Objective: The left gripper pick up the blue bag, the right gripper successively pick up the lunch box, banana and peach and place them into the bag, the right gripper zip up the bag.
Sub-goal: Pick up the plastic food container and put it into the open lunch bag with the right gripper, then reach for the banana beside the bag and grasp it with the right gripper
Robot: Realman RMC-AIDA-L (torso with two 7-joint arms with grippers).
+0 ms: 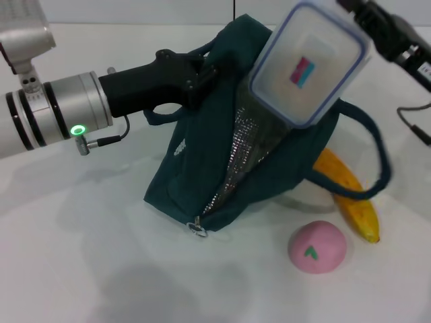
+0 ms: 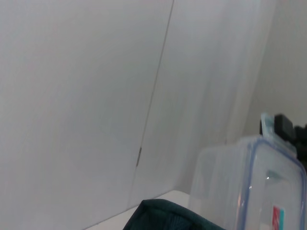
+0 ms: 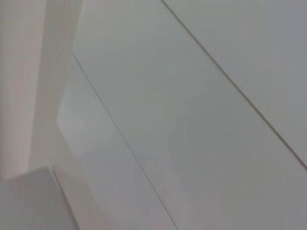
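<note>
I see the left gripper [image 1: 202, 79] pinching the top edge of the blue bag [image 1: 202, 168], which stands mid-bench with its zipper gaping on the foil lining. The right gripper [image 1: 360, 17] clamps the far end of the lunch box [image 1: 306, 64], tilted above the bag's mouth. The banana [image 1: 347, 192] and the peach [image 1: 316, 247] lie near the bench's front right, the banana just beside the bag.

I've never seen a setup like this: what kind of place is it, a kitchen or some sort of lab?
Probably a lab or test bench, not a kitchen. A plain white table before bare white wall panels holds only props: a bag, a banana and a toy-like peach, handled by robot arms.
</note>
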